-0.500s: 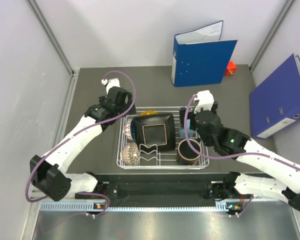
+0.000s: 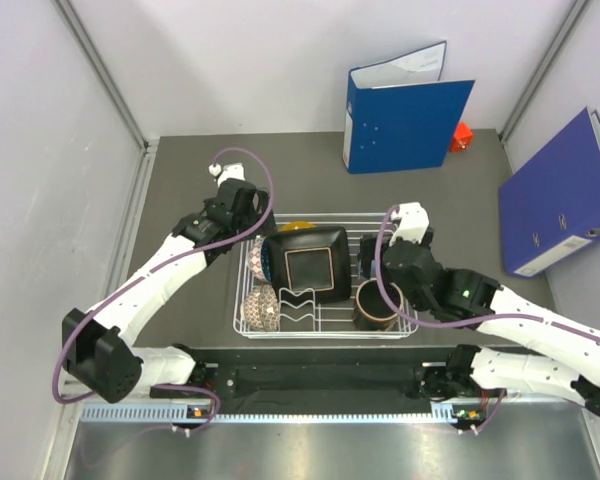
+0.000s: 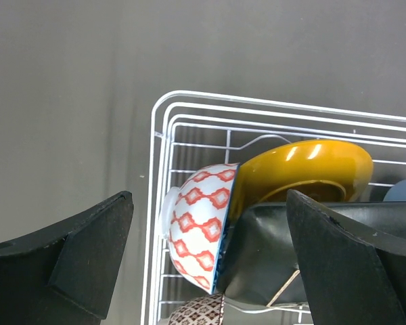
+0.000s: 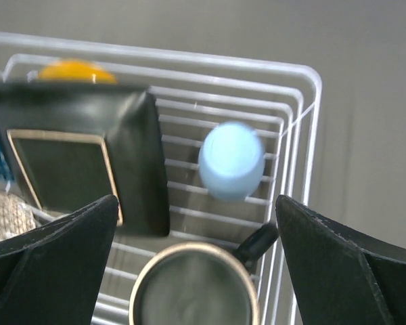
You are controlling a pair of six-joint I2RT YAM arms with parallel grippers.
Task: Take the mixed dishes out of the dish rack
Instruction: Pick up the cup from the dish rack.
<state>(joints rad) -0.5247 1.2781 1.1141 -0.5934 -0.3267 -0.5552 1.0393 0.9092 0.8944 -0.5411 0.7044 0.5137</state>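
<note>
The white wire dish rack (image 2: 320, 333) sits mid-table. In it a black square plate (image 2: 308, 262) with a copper line leans upright, and a yellow dish (image 2: 298, 226) stands behind it. A patterned bowl (image 2: 261, 307) lies at the near left, a dark brown mug (image 2: 377, 304) at the near right. My left gripper (image 2: 242, 215) hovers open over the rack's far left corner, above a red-diamond bowl (image 3: 201, 220) that leans on the yellow dish (image 3: 304, 169). My right gripper (image 2: 385, 262) hangs open over the light blue cup (image 4: 231, 161) and the mug (image 4: 193, 288).
A blue ring binder (image 2: 405, 110) stands at the back of the table, and another (image 2: 565, 195) leans at the right edge. A small red block (image 2: 462, 137) sits beside the back binder. Grey walls close in both sides.
Both grippers have shifted a little toward the near side, over the rack. The right one now sits closer above the cup and mug. The dishes have not moved.
</note>
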